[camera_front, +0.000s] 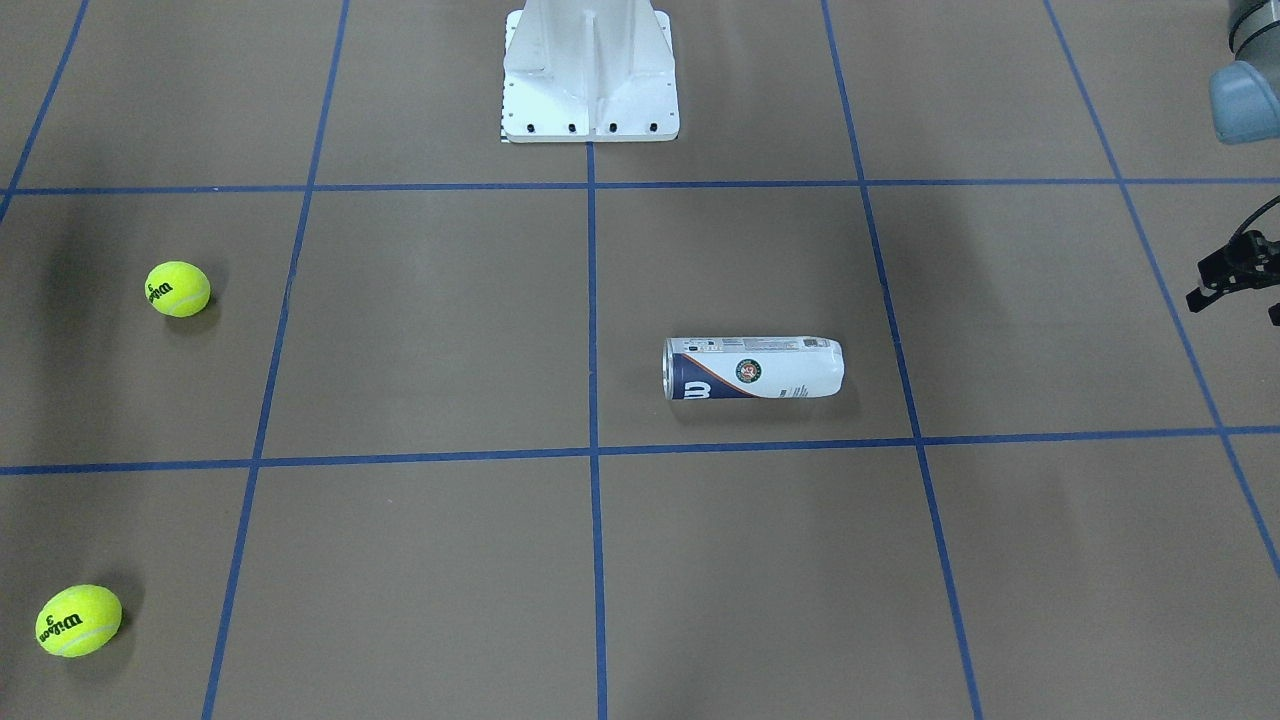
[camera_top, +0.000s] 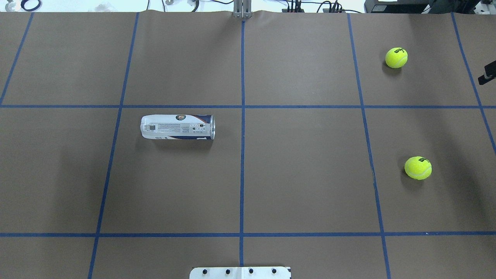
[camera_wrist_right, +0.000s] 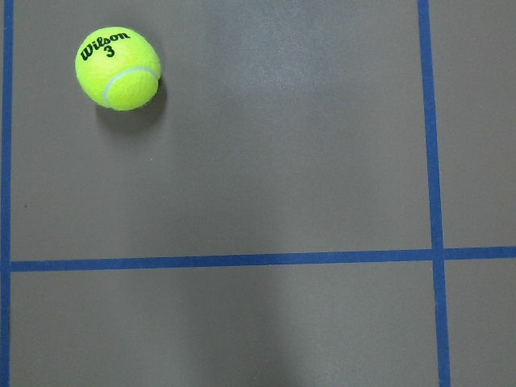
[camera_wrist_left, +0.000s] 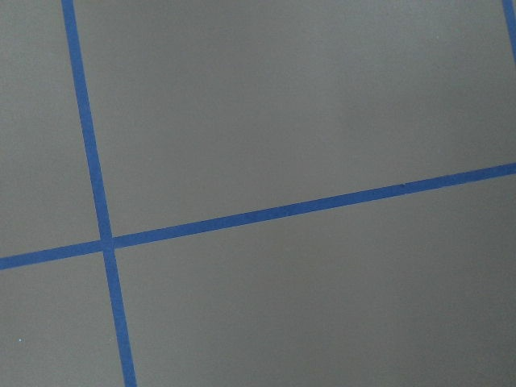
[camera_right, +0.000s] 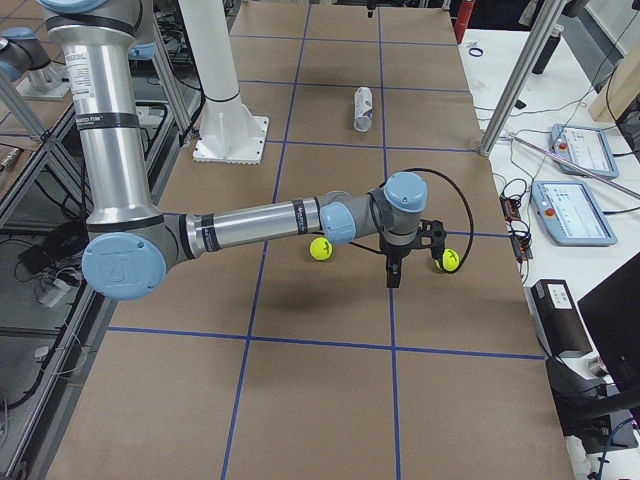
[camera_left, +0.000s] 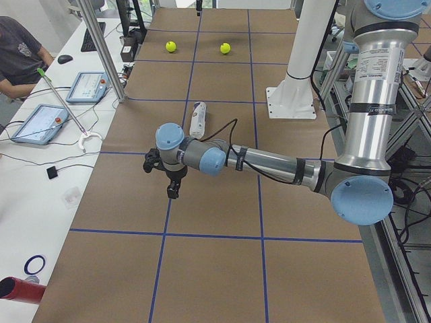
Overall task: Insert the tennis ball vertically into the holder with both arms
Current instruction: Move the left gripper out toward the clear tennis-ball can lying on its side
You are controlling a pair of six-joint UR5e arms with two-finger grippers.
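The holder (camera_front: 755, 368) is a clear can with a white and navy label. It lies on its side on the brown table, metal rim toward the centre line; it also shows in the overhead view (camera_top: 177, 126). Two yellow tennis balls (camera_top: 396, 57) (camera_top: 418, 167) rest on the robot's right side. My left gripper (camera_front: 1235, 290) hangs above the table far to the holder's left (camera_left: 172, 185); it is open. My right gripper (camera_right: 392, 270) hangs between the two balls, off toward the table end; it is open. One ball (camera_wrist_right: 118, 69) shows in the right wrist view.
The white pedestal base (camera_front: 590, 90) stands at the robot's side of the table. Blue tape lines grid the brown surface (camera_wrist_left: 258, 210). A side bench with tablets (camera_left: 40, 124) and a metal post (camera_left: 101, 47) lies beyond the table edge, with a seated person (camera_left: 17, 54).
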